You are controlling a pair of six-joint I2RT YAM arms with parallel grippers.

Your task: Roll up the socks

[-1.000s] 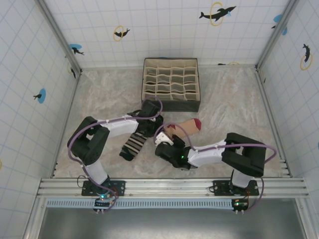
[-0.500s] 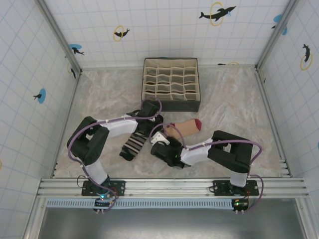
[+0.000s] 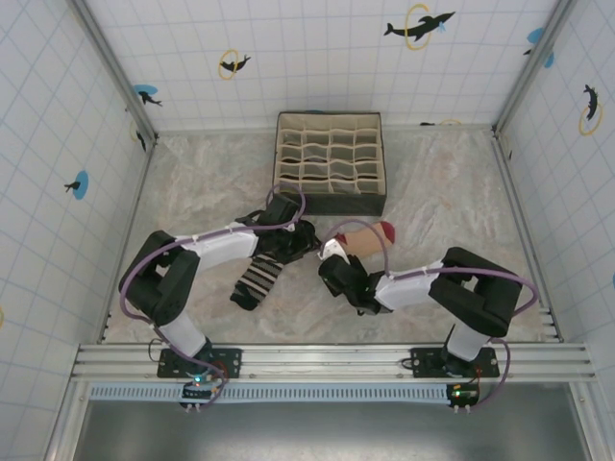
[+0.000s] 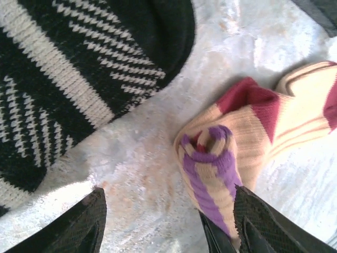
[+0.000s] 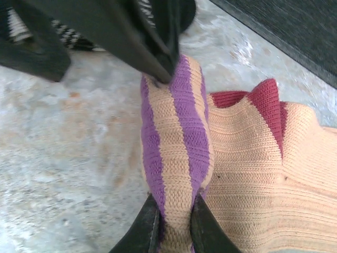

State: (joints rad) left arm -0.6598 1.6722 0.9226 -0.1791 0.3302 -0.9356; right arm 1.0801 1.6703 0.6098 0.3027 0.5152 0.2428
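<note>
The tan sock (image 3: pixel 363 240) lies mid-table with its dark red toe toward the right, and its purple-striped cuff (image 5: pixel 176 137) is rolled up. My right gripper (image 5: pixel 174 227) is shut on that roll's near end. My left gripper (image 4: pixel 174 226) stands open, straddling bare table and the roll (image 4: pixel 210 168), whose side lies against its right finger (image 4: pixel 258 221). In the top view the left gripper (image 3: pixel 306 242) and the right gripper (image 3: pixel 332 257) meet at the cuff. The black-white striped sock (image 3: pixel 258 279) lies flat to the left, apart from the tan one (image 4: pixel 63 79).
The beige gridded organiser box (image 3: pixel 332 204) stands just behind the socks, and its dark wall (image 5: pixel 295 37) is close beyond the tan sock. Tiled walls enclose the table on three sides. Open tabletop lies to the right and the far left.
The left gripper has opened and let go of the tan sock's rolled cuff. The right gripper has shut on the roll and shifted right and back with it.
</note>
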